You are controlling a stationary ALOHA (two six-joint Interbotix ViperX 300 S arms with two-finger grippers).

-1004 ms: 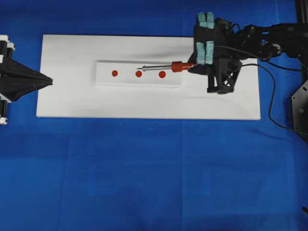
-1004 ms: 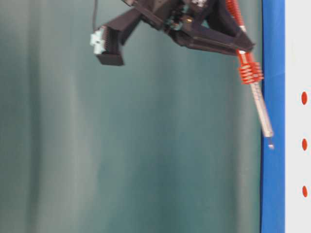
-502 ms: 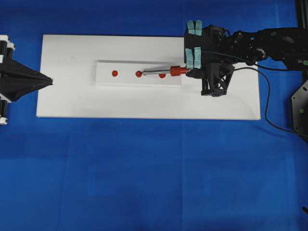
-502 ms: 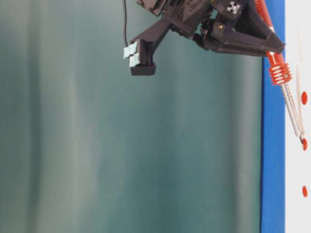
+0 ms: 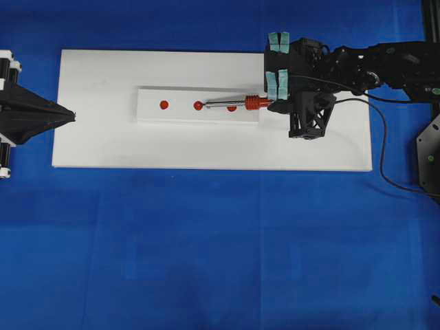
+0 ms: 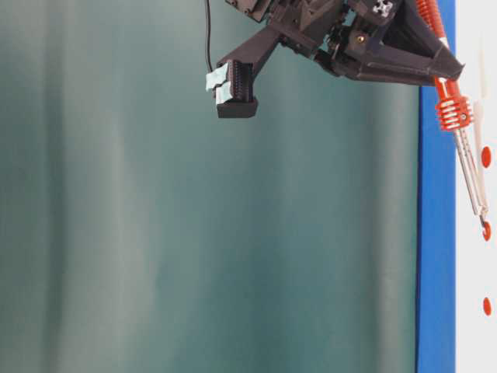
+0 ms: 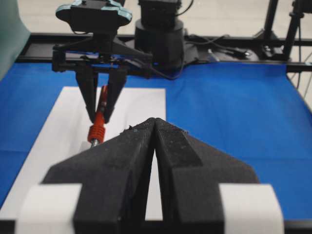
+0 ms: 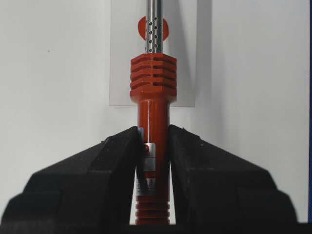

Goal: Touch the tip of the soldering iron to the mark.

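Since a second ago the right end effector (image 5: 273, 103) has carried the slim red-handled soldering iron with its silver shaft (image 5: 237, 104) down. In the overhead view the dark pointed tip (image 5: 200, 106) now meets the middle red round mark (image 5: 197, 106) on the white strip (image 5: 151, 113), which lies on the white board (image 5: 103, 144) on the blue bench (image 5: 206, 240).

At table level the iron slants so that only the tip lands.

The left wrist view shows the left end effector (image 7: 154, 127) pressed together, idle.

The right wrist view shows the right one pinching the handle, to keep the shaft straight.
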